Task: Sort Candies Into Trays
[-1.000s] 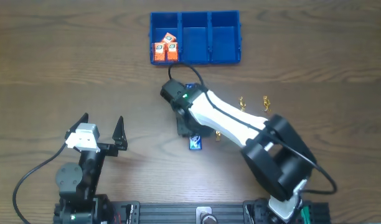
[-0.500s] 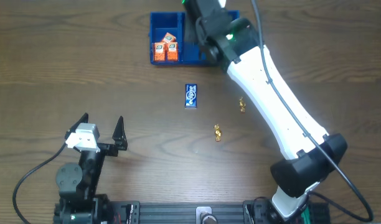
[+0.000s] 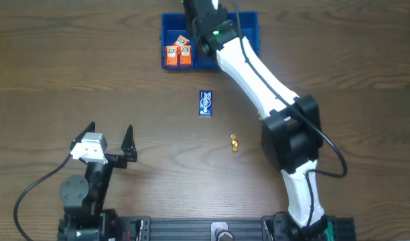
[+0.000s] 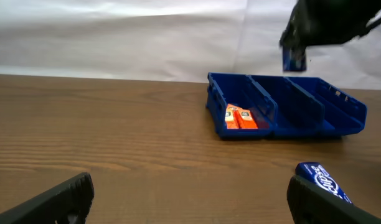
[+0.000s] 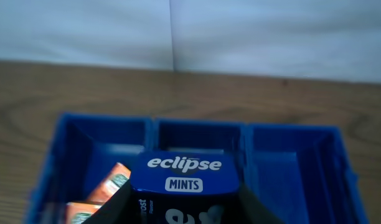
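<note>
Right gripper (image 5: 187, 208) has shifted left over the tray (image 5: 290, 134), fingers clamping a tin (image 5: 183, 177). Next, probably a release into the middle compartment. Left gripper (image 3: 111, 137) fingers gape.

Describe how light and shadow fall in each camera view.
Top view: soft even light on the table, barely any shadow under the loose mint tin. Left wrist view: the right gripper reads as a dark shape against the pale backdrop. Right wrist view: the held mint tin has a lit top above dark fingers.
</note>
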